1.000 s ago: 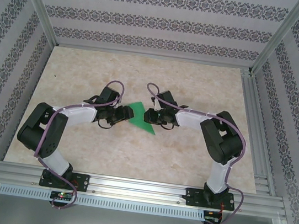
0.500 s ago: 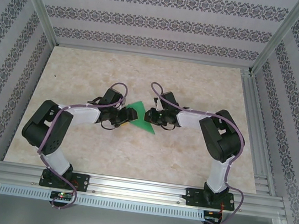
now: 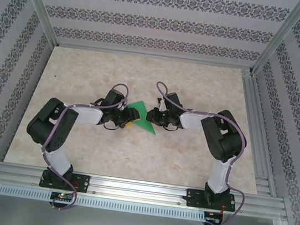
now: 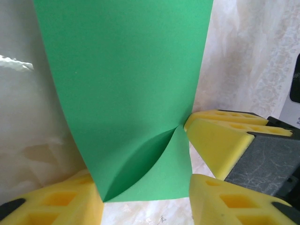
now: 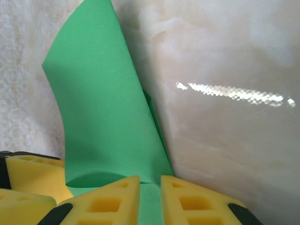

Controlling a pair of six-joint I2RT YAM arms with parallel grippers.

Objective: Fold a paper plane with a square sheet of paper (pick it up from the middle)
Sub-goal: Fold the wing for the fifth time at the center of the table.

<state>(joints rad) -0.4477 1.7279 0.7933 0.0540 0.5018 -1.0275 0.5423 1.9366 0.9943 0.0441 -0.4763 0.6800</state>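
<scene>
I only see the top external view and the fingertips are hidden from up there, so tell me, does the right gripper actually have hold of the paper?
Observer: No. In the right wrist view, the right gripper is slightly open over the green paper, not pinching it.
Operator: And the left one?
Observer: In the left wrist view, the left gripper is open, jaws apart around a curled paper edge, not pinching it.
</scene>
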